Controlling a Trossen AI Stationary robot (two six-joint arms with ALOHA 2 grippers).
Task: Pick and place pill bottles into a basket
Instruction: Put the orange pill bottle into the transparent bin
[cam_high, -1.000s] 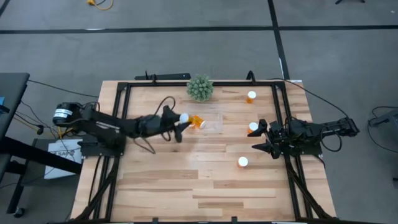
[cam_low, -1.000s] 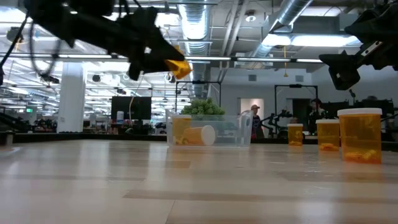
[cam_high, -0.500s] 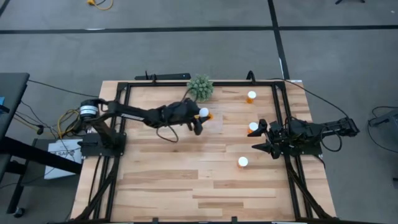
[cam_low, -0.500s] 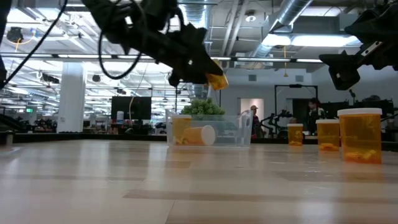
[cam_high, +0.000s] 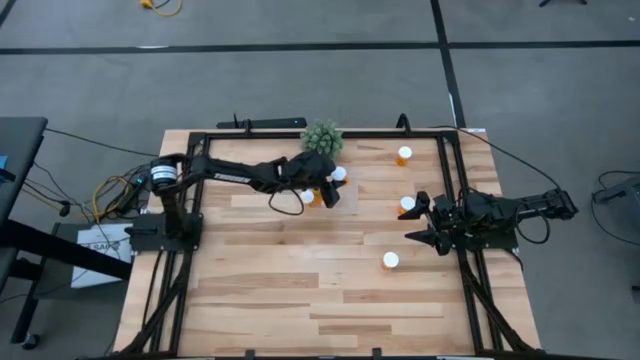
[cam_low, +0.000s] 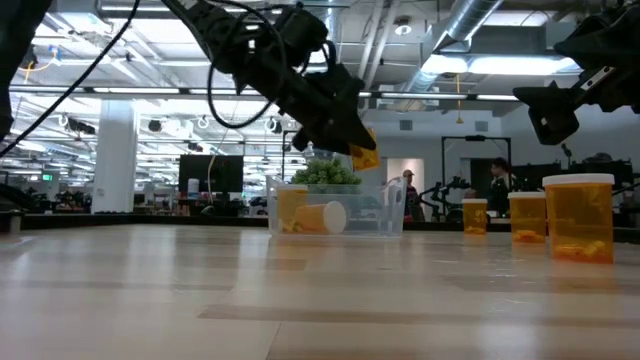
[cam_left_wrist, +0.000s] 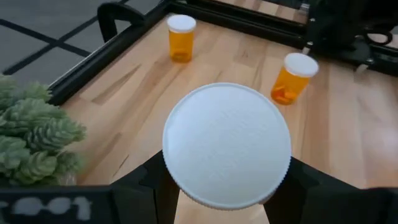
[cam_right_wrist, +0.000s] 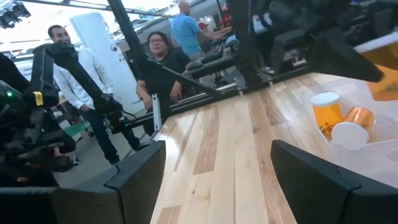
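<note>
Six bottles on the job: one in the left arm's grip, two already in the basket, three loose on the wood.

Left gripper (cam_high: 333, 183): upper centre of the high view, over the basket (cam_low: 392, 222) — fingers closed on a pill bottle (cam_left_wrist: 227, 144), whose white cap fills the left wrist view.

Carried bottle, low view: orange body (cam_low: 364, 157) tilted, hanging above the basket's right half, not touching it.

Basket contents: one bottle standing (cam_right_wrist: 326, 111) and one lying on its side (cam_right_wrist: 352, 127), touching or nearly so.

Loose bottles: upper right by the frame rail (cam_high: 403, 155); right of centre, just beside the right gripper (cam_high: 406, 206); lower right of centre (cam_high: 390, 261).

Right gripper (cam_high: 422, 222): waiting right of centre in the high view, fingers spread wide, nothing between them.

Plant (cam_high: 321, 141): spiky green ball just above the basket in the high view, close to the left arm's wrist.

Handling, as a judgement: light, stiff plastic with smooth round sides — likely to roll if tipped and to slip under a weak pinch.

Where to take hold: across the orange body just below the cap, or around the ribbed cap itself.

Basket, as a judgement: thin and light, so a bump could shift it.
</note>
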